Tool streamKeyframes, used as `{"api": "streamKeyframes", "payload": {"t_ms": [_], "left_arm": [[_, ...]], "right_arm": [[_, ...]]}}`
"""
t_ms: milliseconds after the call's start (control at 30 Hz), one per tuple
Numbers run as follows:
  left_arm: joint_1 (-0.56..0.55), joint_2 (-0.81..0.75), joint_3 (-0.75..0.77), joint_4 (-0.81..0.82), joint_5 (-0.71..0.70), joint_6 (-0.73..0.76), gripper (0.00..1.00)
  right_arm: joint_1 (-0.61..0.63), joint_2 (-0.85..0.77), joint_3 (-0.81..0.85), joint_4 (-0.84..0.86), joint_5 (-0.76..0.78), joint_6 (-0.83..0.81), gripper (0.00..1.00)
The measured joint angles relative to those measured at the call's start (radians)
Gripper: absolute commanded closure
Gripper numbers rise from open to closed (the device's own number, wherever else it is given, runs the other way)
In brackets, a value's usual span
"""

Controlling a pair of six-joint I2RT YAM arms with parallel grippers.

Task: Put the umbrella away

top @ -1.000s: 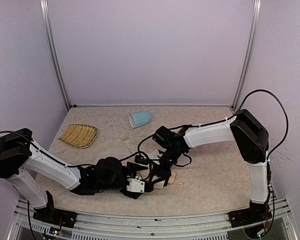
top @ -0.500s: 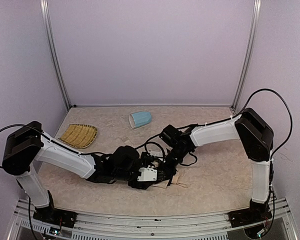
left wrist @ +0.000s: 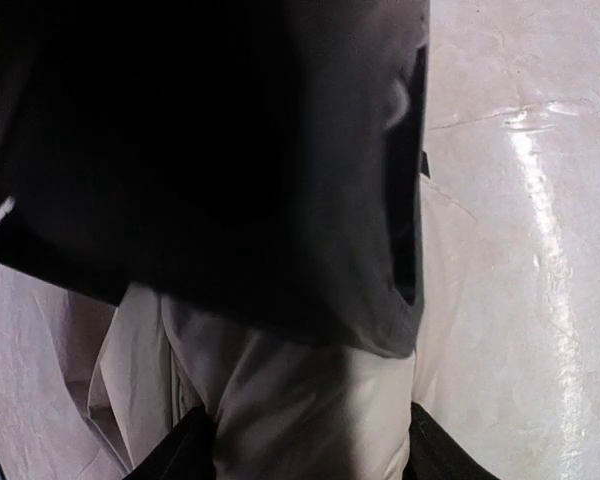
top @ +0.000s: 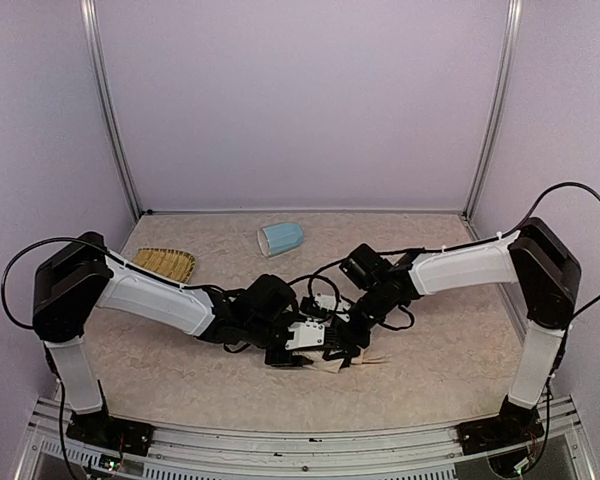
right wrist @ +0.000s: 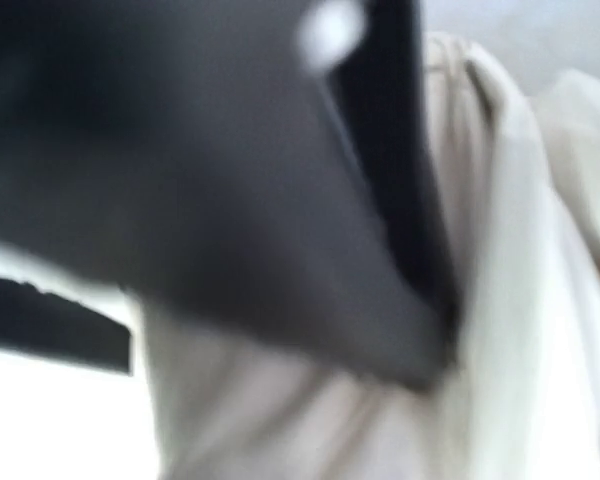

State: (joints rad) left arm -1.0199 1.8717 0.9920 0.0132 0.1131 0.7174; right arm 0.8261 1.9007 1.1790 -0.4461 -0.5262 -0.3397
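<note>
Left hand (top: 330, 351) down low at the near middle of the counter (top: 450, 345), pressed in over the umbrella (top: 363, 360). Seen from the left wrist: two black fingers (left wrist: 175, 455) at the bottom edge, set apart, with bunched cream-beige cloth between them. Gripping that cloth or only straddling it: cannot tell. Above the cloth, a large dark blurred mass across most of the view, too close to identify; pale marbled counter to its right.

Right hand (top: 353, 336) reaching in from the right and down onto the same spot, just beside the left hand. Right wrist view badly blurred: a dark shape across the upper left, pale folded cloth down the right side and along the bottom. Fingers not made out there, so wide, narrow or holding: cannot tell.

Umbrella lying flat on the counter beneath both hands, mostly hidden by them from above. Only a cream sliver showing under the left hand, and a thin beige end poking out to the right, past the right hand.

Further out: both white arms stretched low toward the middle, black cables looped over the right wrist. Light-blue mug (top: 280, 238) on its side toward the back, well apart from the hands. Woven yellow tray (top: 165, 264) at the back left, partly behind the left arm.
</note>
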Motion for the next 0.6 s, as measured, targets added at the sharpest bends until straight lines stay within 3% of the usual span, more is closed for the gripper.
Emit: {"api": "streamKeyframes", "payload": {"t_ms": [167, 367, 500, 600], "left_arm": [[0.037, 0.027, 0.054, -0.062, 0.076, -0.042, 0.45], [0.060, 0.069, 0.135, -0.166, 0.129, -0.093, 0.45], [0.074, 0.095, 0.187, -0.234, 0.171, -0.113, 0.44], [0.091, 0.122, 0.237, -0.292, 0.215, -0.127, 0.45]], "right_arm": [[-0.011, -0.248, -0.177, 0.090, 0.098, 0.015, 0.36], [-0.010, -0.577, -0.402, 0.314, 0.182, 0.023, 0.37], [0.039, -0.626, -0.499, 0.406, 0.270, -0.010, 0.38], [0.145, -0.643, -0.580, 0.495, 0.357, -0.072, 0.35]]}}
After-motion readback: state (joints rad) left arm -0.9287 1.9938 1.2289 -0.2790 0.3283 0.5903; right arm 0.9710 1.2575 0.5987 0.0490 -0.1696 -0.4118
